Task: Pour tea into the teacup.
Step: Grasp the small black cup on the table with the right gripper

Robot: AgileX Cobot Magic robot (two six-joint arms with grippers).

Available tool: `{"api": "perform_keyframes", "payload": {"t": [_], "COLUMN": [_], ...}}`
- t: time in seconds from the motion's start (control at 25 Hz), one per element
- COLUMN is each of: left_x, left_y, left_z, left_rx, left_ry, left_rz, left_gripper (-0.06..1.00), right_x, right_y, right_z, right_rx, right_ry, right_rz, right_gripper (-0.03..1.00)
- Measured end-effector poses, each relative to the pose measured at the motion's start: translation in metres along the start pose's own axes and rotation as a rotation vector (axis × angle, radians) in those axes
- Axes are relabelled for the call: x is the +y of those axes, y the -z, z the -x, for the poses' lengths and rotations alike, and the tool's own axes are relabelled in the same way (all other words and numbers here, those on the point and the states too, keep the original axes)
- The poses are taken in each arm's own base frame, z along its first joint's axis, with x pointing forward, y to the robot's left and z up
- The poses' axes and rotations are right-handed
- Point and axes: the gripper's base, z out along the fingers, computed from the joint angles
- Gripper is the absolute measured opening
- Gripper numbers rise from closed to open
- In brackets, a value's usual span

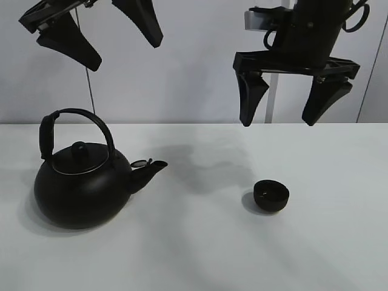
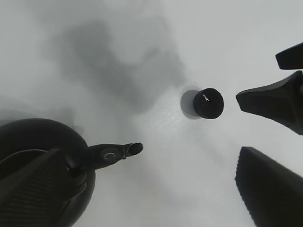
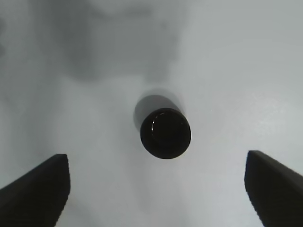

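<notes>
The left gripper (image 1: 104, 30) is being cut off by the upper left edge of the exterior view. Only its two black fingers are showing, spread wide apart with nothing between them. The kettle (image 1: 82, 188) is sitting at the left on the white table (image 1: 200, 254), its lid hiding the inside and its spout pointing right toward the teacup (image 1: 271, 196). The teacup is standing upright right of centre, well apart from the kettle. Its inside is looking too dark to tell whether it is holding anything. The right gripper (image 1: 277, 118) is hanging high above the teacup, fingers pointing down, spread wide and gripping nothing.
</notes>
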Motion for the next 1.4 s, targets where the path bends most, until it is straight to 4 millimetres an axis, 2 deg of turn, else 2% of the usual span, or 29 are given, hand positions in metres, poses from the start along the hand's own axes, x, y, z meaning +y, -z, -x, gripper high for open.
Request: {"api": "perform_keyframes", "payload": {"t": [0.16, 0.56, 0.88, 1.08, 1.28, 1.4], "left_x": [0.000, 0.000, 0.000, 0.000, 0.000, 0.000], "left_y": [0.000, 0.000, 0.000, 0.000, 0.000, 0.000], "left_z": [0.000, 0.001, 0.001, 0.001, 0.001, 0.001], "left_rx": [-0.003, -0.010, -0.010, -0.011, -0.011, -0.011], "left_ry": [0.000, 0.000, 0.000, 0.000, 0.000, 0.000], "left_rz": [0.000, 0.001, 0.001, 0.001, 0.001, 0.001], "left_gripper": [0.69, 0.69, 0.69, 0.69, 0.69, 0.69], "right_x": [-0.001, -0.007, -0.009, -0.011, -0.010, -0.010], "right_y": [-0.011, -0.058, -0.072, -0.084, -0.086, -0.095], "right_z": [0.000, -0.029, -0.033, -0.044, -0.043, -0.044], "right_rx": [0.000, 0.015, -0.058, -0.064, -0.083, -0.068], "right_ry": [-0.010, -0.049, -0.058, -0.062, -0.067, -0.075], "right_rz": [-0.007, -0.013, -0.012, -0.015, -0.011, -0.008], "right_gripper": [0.69, 0.69, 0.69, 0.69, 0.69, 0.69]}}
